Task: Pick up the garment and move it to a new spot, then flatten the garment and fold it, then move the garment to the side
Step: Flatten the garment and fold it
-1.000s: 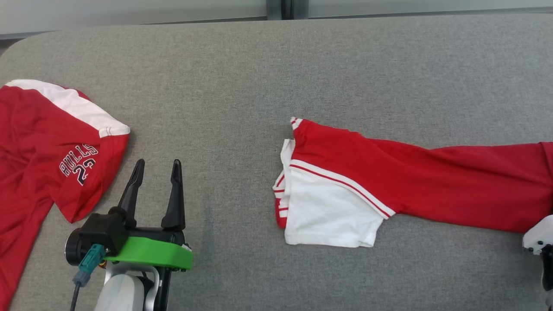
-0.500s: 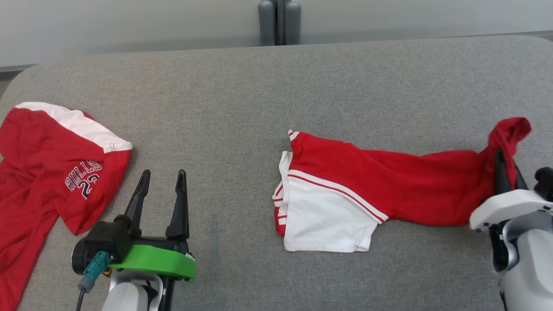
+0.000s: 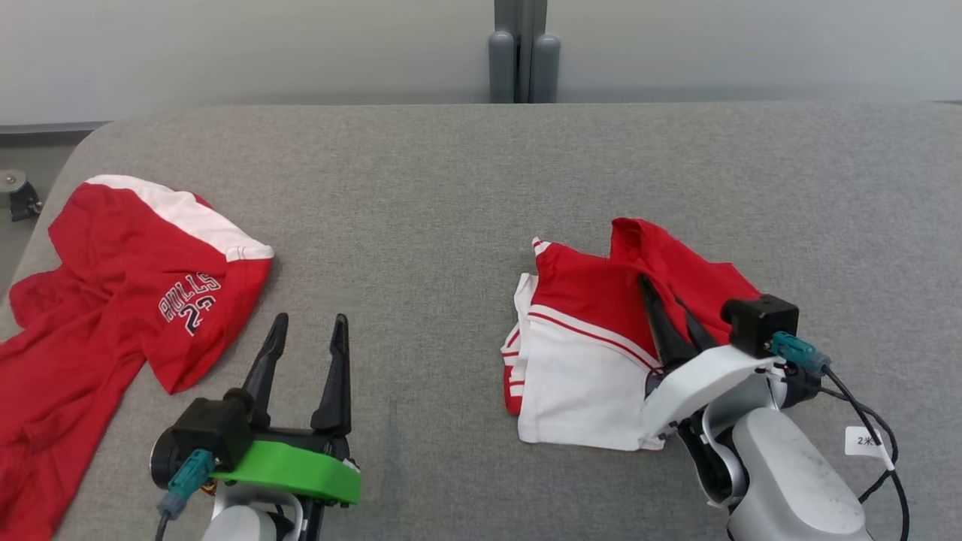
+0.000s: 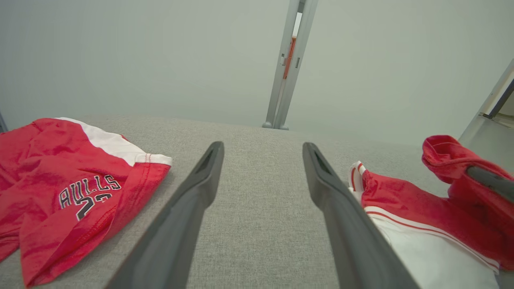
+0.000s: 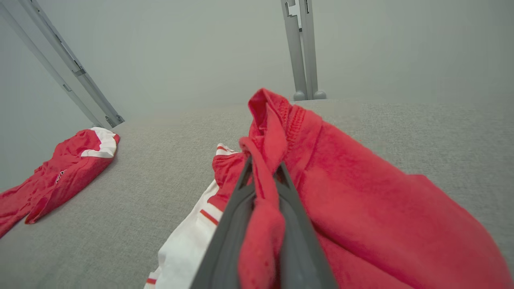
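The garment (image 3: 575, 368), red with a white panel and red stripes, lies on the grey table right of centre. Its long red end is doubled back over itself toward the left. My right gripper (image 3: 659, 289) is shut on that red end, held a little above the striped part. The right wrist view shows red cloth (image 5: 361, 200) pinched between the closed fingers (image 5: 289, 224) and draped over them. My left gripper (image 3: 311, 321) hovers open and empty over bare table at the lower left, well apart from the garment (image 4: 405, 204).
A second red garment (image 3: 128, 293) printed "BULLS 23" lies crumpled at the table's left edge. The grey fabric table (image 3: 451, 188) has a rounded far left corner. A grey post (image 3: 524, 60) stands behind the far edge.
My right gripper has come in from the right, carrying the garment's red end leftward and folding it over itself. The head camera has shifted. The left gripper has stayed open in place.
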